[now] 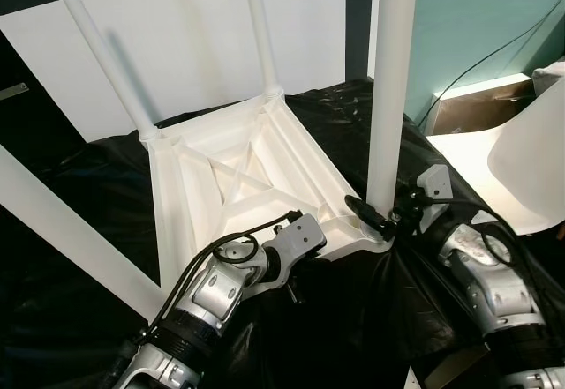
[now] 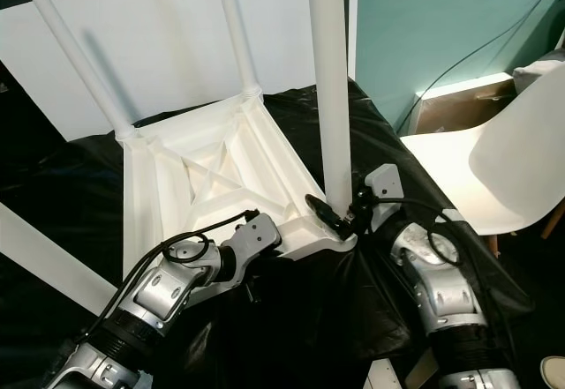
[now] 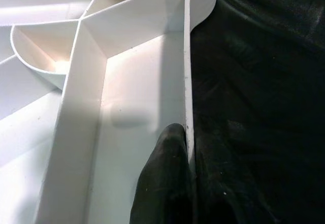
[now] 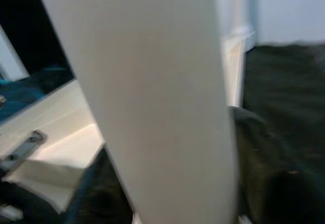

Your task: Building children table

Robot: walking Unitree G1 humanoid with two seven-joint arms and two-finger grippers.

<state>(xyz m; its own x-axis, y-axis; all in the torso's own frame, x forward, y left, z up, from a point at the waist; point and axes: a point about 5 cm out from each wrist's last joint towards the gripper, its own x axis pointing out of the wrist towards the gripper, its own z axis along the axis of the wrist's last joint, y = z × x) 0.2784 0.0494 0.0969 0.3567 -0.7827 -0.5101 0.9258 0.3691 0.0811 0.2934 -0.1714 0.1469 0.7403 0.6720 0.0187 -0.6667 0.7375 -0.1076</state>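
Two claws work on the upturned white table top (image 1: 238, 186), which lies on a black sheet (image 1: 79, 221). The right claw (image 1: 375, 217) has its black fingers clamped around the foot of the near leg (image 1: 388, 89), just where it enters the corner socket. The left claw (image 3: 175, 183) pinches the near rim of the top, one finger (image 3: 162, 178) inside the wall. Beyond stand two further legs (image 1: 106, 54), already seated. I judge the step is fixing this leg; next it needs turning or pressing fully home while the left claw steadies the top.
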